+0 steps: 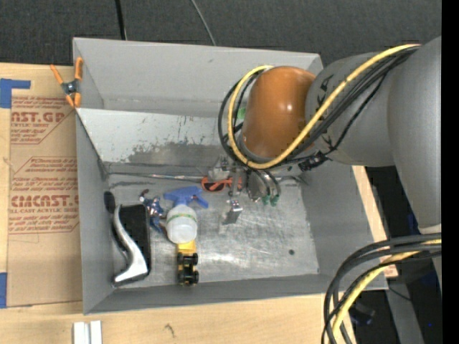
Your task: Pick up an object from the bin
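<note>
1. One gripper (245, 186), under the orange wrist cover (276, 113), sits near the centre of the bin (143, 131); how wide it stands cannot be told.
2. At its 9 o'clock, just beside it, lies a small orange piece (210, 185).
3. At its 8 o'clock lies a white bottle with blue sprayer (181, 221).

Read the red print on the cardboard sheet (36, 156) at the left edge of the frame. In its upper part you find large letters "CAST.G", cut off at both ends. Lower down you find "CMCAST.C", also cut off, with a smaller line beneath reading roughly "ALL-CAST ACRYLIC SHEET". The finer red lines between are too small to read.
</note>
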`<state>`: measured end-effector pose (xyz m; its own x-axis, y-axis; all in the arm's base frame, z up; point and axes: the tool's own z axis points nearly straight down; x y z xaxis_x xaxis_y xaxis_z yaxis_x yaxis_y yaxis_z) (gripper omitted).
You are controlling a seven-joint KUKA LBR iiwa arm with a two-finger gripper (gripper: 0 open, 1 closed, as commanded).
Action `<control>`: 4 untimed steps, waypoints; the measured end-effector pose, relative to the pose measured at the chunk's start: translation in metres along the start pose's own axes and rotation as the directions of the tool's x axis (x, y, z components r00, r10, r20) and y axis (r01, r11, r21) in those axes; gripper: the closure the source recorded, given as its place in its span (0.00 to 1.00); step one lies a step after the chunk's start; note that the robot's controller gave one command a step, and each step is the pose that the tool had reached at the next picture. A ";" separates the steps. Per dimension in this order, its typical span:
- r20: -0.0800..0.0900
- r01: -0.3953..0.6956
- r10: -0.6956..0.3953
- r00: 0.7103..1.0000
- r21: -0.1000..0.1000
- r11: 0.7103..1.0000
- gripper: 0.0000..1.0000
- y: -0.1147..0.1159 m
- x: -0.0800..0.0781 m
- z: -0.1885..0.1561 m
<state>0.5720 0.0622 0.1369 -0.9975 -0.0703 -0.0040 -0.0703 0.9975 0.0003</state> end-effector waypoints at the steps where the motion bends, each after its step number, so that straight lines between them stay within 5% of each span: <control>1: -0.002 -0.033 0.033 0.999 -0.001 0.999 0.00 0.008 -0.003 0.005; 2: -0.003 -0.167 0.167 0.986 -0.001 0.986 0.00 0.000 0.006 0.016; 3: -0.003 0.134 -0.134 0.991 0.001 0.991 0.00 0.024 -0.009 0.010; 4: 0.000 0.277 -0.277 0.961 -0.002 0.961 0.00 0.037 -0.017 0.016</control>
<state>0.5869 0.1002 0.1212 -0.9390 -0.3439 -0.0039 -0.3439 0.9390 0.0012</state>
